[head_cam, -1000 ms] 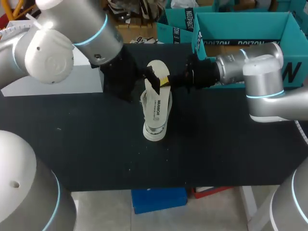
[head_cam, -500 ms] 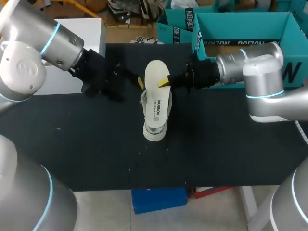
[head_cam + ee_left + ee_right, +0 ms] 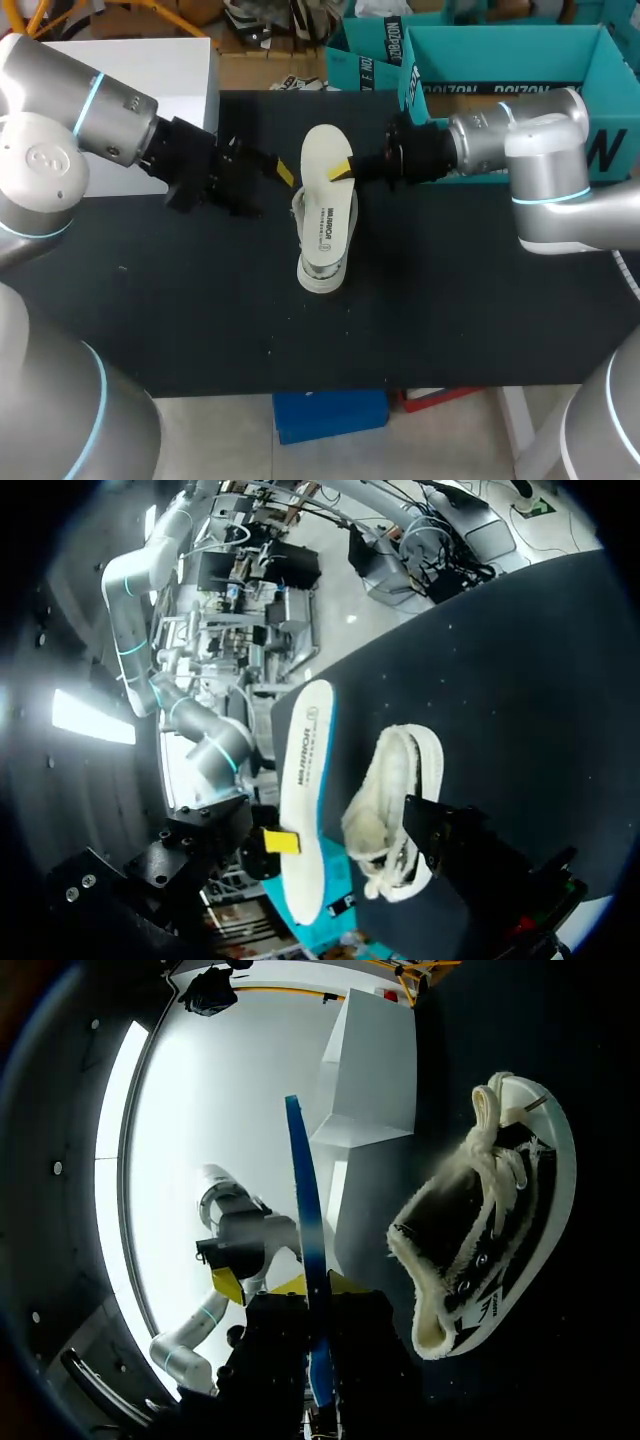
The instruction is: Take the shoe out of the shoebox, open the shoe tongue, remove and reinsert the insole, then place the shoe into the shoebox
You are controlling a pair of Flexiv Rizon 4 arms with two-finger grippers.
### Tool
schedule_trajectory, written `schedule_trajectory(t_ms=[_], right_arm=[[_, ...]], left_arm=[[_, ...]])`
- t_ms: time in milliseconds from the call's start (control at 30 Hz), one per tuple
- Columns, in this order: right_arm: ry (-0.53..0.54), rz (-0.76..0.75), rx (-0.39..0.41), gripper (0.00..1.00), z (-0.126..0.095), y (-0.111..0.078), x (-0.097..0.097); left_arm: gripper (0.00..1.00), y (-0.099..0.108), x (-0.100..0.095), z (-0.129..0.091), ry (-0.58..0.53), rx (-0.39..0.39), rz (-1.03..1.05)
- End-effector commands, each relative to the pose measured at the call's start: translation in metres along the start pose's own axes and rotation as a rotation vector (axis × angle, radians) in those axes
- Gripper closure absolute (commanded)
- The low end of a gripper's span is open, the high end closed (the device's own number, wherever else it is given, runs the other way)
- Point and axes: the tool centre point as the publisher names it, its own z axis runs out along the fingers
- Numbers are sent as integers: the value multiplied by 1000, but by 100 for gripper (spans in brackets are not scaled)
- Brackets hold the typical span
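White insole (image 3: pixel 322 150), blue-backed — pinched by right tool (image 3: pixel 343 170); left tool (image 3: pixel 283 172) — empty.

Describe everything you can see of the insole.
The insole is out of the shoe: a long, thin piece, white on its upper face with small print near one end, and blue along its edge. The right gripper is shut on it near the other end, with a yellow fingertip on each face. It hangs over the white fleece-lined shoe; whether the two touch cannot be told.
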Motion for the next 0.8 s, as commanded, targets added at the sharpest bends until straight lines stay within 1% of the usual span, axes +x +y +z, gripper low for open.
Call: schedule_trajectory(t_ms=[33,100,167,333,633,800], right_arm=[[-2,0,0,100,0,0,0],[-2,0,0,100,0,0,0],[-2,0,0,100,0,0,0],[-2,0,0,100,0,0,0],[-2,0,0,100,0,0,0],[-2,0,0,100,0,0,0]], left_arm=[[0,-1,10,1,-68,-44,-33],[0,0,15,0,-145,-61,-80],[0,2,17,-1,-181,-95,-94],[0,8,17,-3,-274,-138,-124],[0,23,12,7,-402,-182,-132],[0,28,7,17,-432,-211,-87]])
